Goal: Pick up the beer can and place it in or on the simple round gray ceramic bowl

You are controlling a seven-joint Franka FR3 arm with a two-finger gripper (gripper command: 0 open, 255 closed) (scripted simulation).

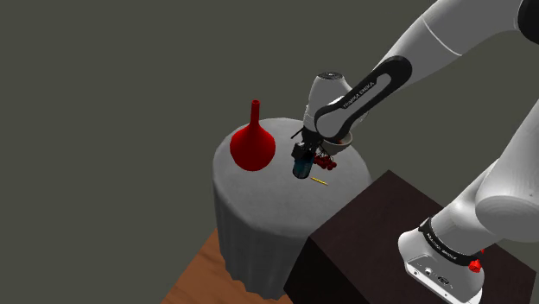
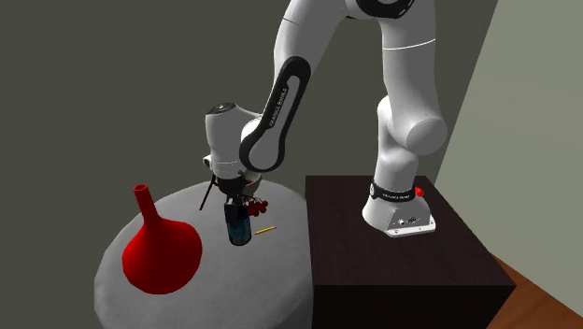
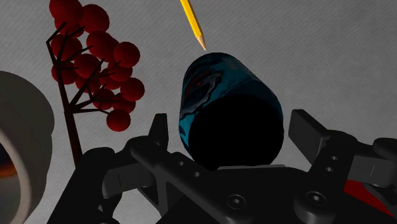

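While open hand [image 3: 232, 130] straddles blue can [image 3: 219, 89], pale bowl [image 3: 28, 121] nearby

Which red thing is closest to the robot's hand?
The berry sprig, right beside the gripper open around the can; the big red vase stands farther away.

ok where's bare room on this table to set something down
Bare cloth on the table between the red vase, the pencil and the stand-side rim. Crowded around the pincer: beer can, berry sprig, bowl.

on the table [image 1: 250, 216], the vase [image 1: 252, 148] stands apart from the pencil [image 1: 319, 181], the can [image 1: 301, 166] between them.
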